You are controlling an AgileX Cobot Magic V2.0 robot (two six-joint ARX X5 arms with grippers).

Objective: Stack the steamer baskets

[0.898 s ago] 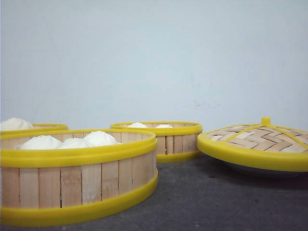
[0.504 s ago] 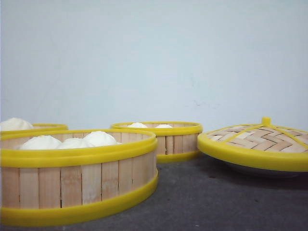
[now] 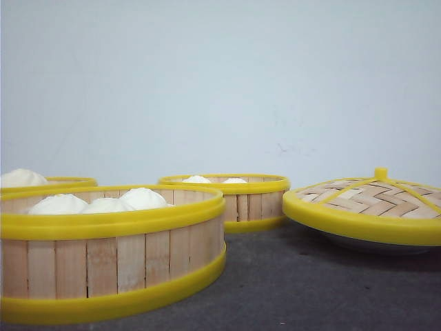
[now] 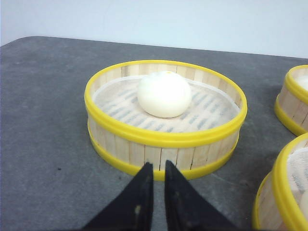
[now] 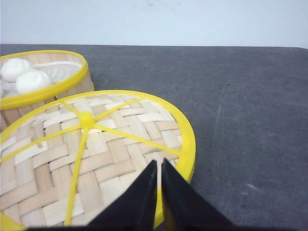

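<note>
Change: nothing I can see has moved across the front views; all three steamer baskets sit unstacked on the tabletop [image 3: 310, 289].
Baskets: near basket [image 3: 110, 252] holds three buns, far basket [image 3: 234, 200] at least three, left basket [image 4: 166, 118] one.
Handling: I judge them light and stiff; buns could roll, so keep level and pinch the yellow top ring.
Left hand [image 4: 156, 168]: fingers nearly together, empty, just short of the left basket.
Right hand [image 5: 159, 166]: nearly closed, empty, over the woven lid [image 5: 86, 159].
</note>
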